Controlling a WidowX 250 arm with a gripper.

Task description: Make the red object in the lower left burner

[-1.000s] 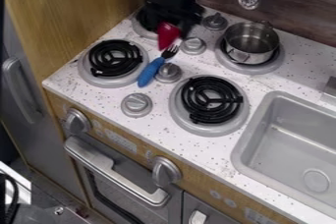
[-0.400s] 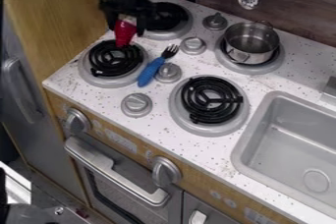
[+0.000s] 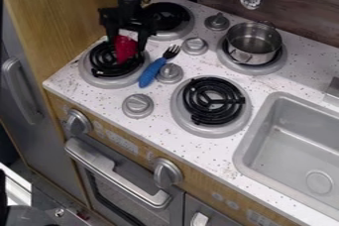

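Note:
The black gripper [image 3: 126,42] hangs over the upper right part of the lower left burner [image 3: 99,70], its two fingers on either side of the red object [image 3: 124,49] and shut on it. The red object is upright, its lower end in front of the black coil; whether it touches the coil I cannot tell.
A blue-handled fork [image 3: 153,72] lies just right of that burner, against a knob [image 3: 170,73]. Behind is another burner [image 3: 173,32]. A metal pot [image 3: 254,43] stands on the back right burner, and the sink [image 3: 255,145] is at the right.
The gripper has carried the red object left from near the back left burner to the lower left burner, and it has moved slightly lower since the middle frame.

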